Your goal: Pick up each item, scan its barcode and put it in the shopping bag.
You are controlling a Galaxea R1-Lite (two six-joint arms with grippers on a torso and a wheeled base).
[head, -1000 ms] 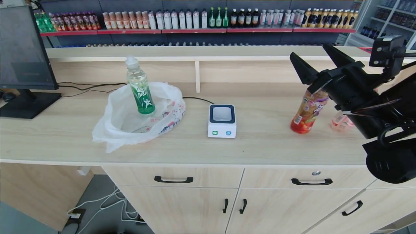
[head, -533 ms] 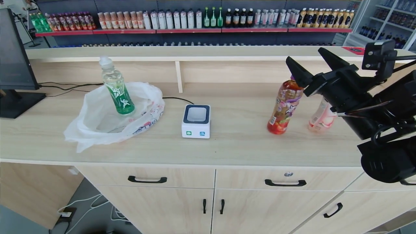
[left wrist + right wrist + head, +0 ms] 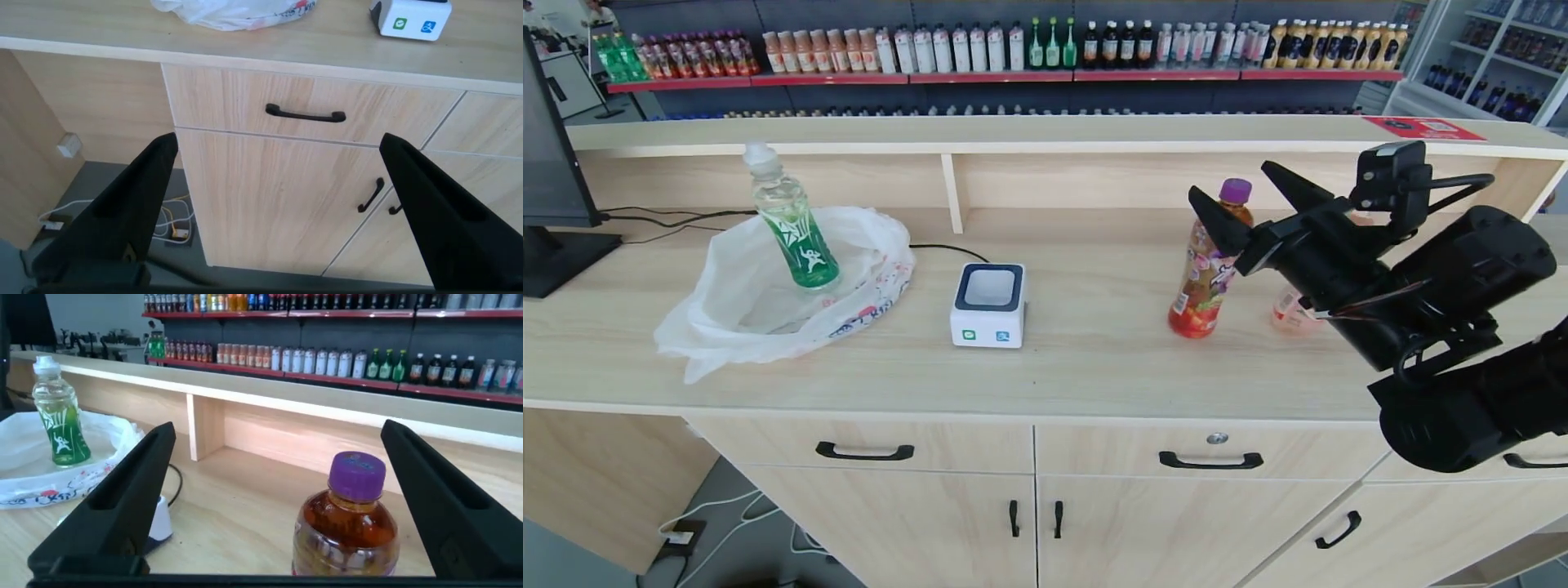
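A green bottle (image 3: 788,220) stands upright inside the white shopping bag (image 3: 727,327) on the left of the counter. The white scanner (image 3: 988,304) sits at mid-counter. To its right stands an orange drink bottle with a purple cap (image 3: 1205,269), and a pink bottle (image 3: 1286,310) behind it is largely hidden by my right arm. My right gripper (image 3: 1233,184) hangs open just before that cap, which lies between its fingers in the right wrist view (image 3: 356,474). My left gripper (image 3: 278,143) is open below the counter edge, facing the drawers.
A monitor (image 3: 547,163) stands at the far left with cables running along the counter's back. A raised back ledge (image 3: 1045,135) with a divider borders the counter. Shelves of bottles (image 3: 1013,45) line the wall behind. Drawer handle (image 3: 305,114) lies ahead of the left gripper.
The head camera has panned right, so everything sits further left. My right gripper has come lower, and the orange bottle's purple cap now shows between its fingers.
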